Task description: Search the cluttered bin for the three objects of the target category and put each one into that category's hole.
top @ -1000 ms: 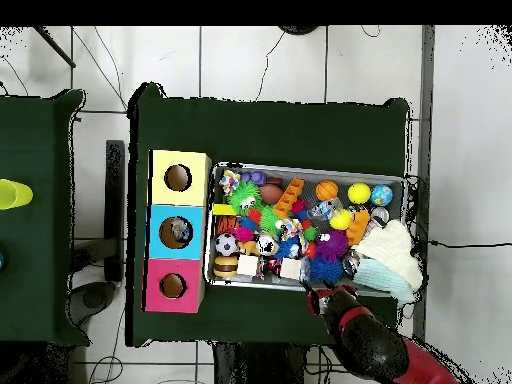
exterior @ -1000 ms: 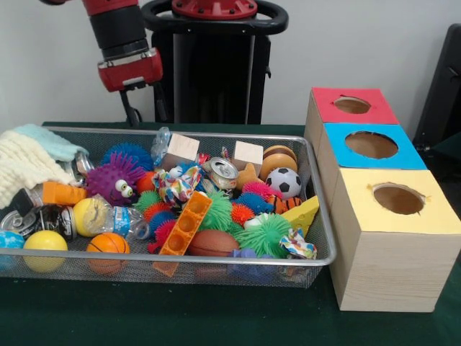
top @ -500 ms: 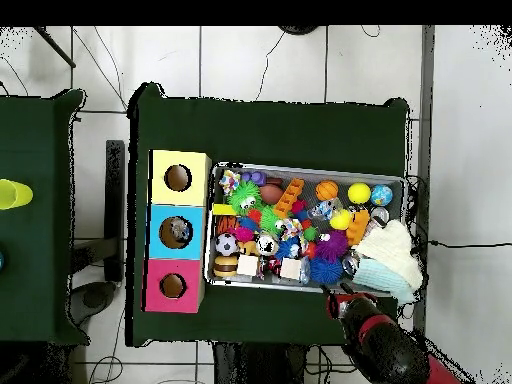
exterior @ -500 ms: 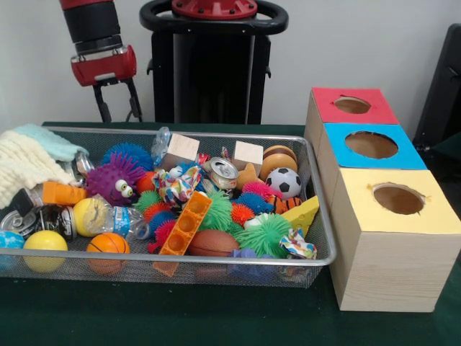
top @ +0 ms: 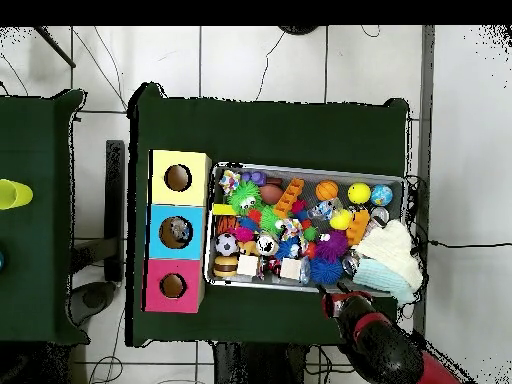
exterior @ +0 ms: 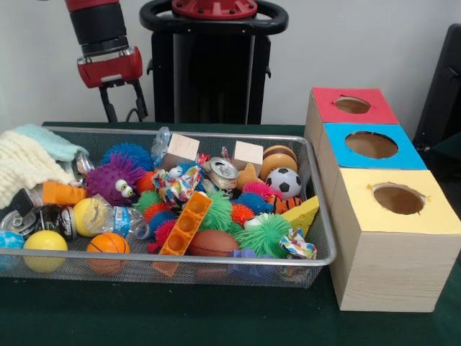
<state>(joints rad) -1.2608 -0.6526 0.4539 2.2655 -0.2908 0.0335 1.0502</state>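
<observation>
The wire mesh bin (exterior: 317, 209) is full of toys and also shows in the overhead view (top: 310, 168). A clear water bottle with a blue label (exterior: 121, 220) lies at the bin's front left, next to a yellow ball; it shows in the overhead view too (top: 322, 209). Another clear plastic piece (exterior: 160, 143) sticks up beside a wooden block at the back. The red-topped box's round hole (exterior: 352, 105) (top: 173, 286) is empty. My gripper (exterior: 124, 108) (top: 340, 298) is open and empty, above the table just behind the bin's far rim.
The blue-topped box (exterior: 371, 145) and the yellow-topped box (exterior: 397, 198) stand in a row with the red one, right of the bin. A pale knitted cloth (exterior: 25, 162) hangs over the bin's left end. Crushed silver cans (exterior: 43, 220) lie beneath it.
My gripper has moved to the picture's left along the bin's far rim in the front view, then a little back to the right. Nothing in the bin has moved.
</observation>
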